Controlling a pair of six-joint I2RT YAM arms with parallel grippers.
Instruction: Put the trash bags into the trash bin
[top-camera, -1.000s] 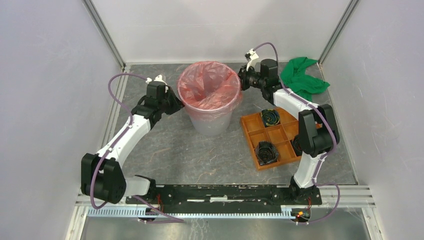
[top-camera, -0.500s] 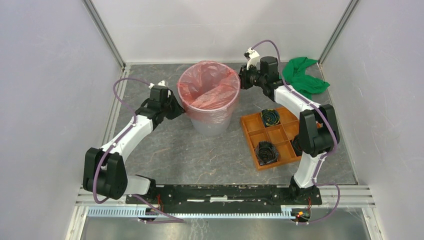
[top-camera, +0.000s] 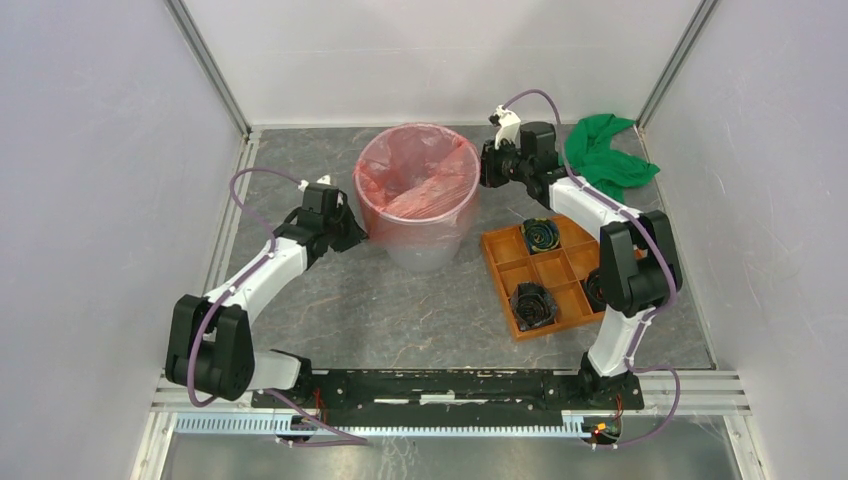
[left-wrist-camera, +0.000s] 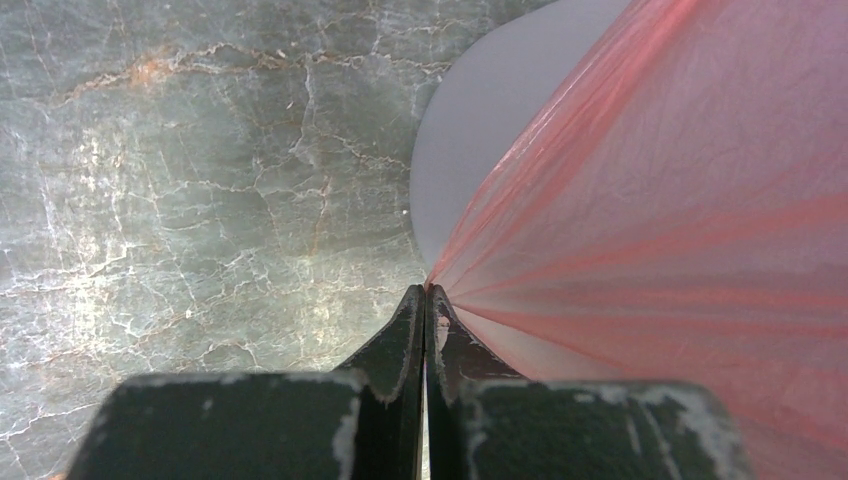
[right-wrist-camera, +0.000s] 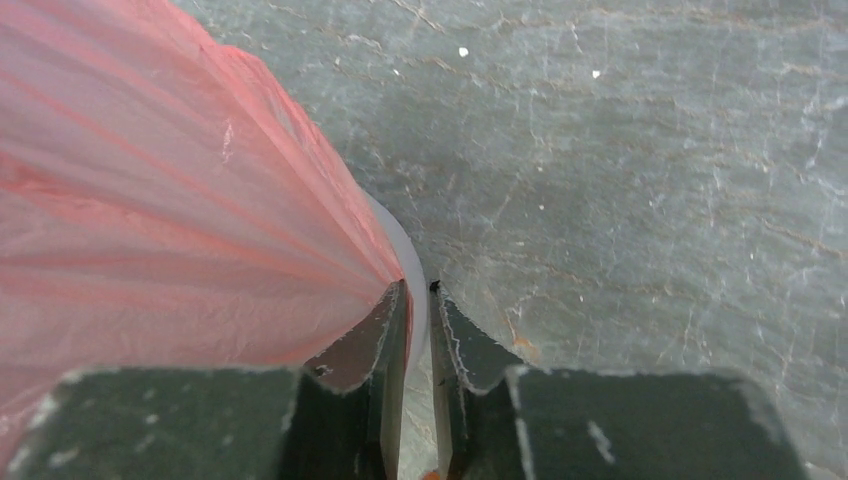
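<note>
Red trash bag sits inside trash bin, mouth draped over rim. Left of bin, left gripper clamped tight on film. At bin's far-right rim, right gripper slightly open, letting go of film. Advice: draw hem down evenly, gently. Thin film could tear, light bin could tip.

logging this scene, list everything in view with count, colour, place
trash bag: one, translucent red-pink, lining the bin, folded over its rim
trash bin: one, light grey, far centre
green cloth: one, green, far right corner
orange tray: one, orange, right of bin
dark rolled bundles: two clear, a third half hidden by right arm, in tray compartments
table: one, grey marbled
left arm: one, white and black, left of bin
right arm: one, white and black, right of bin
left claw: one, black, shut on bag film
right claw: one, black, slightly open at bag film
</note>
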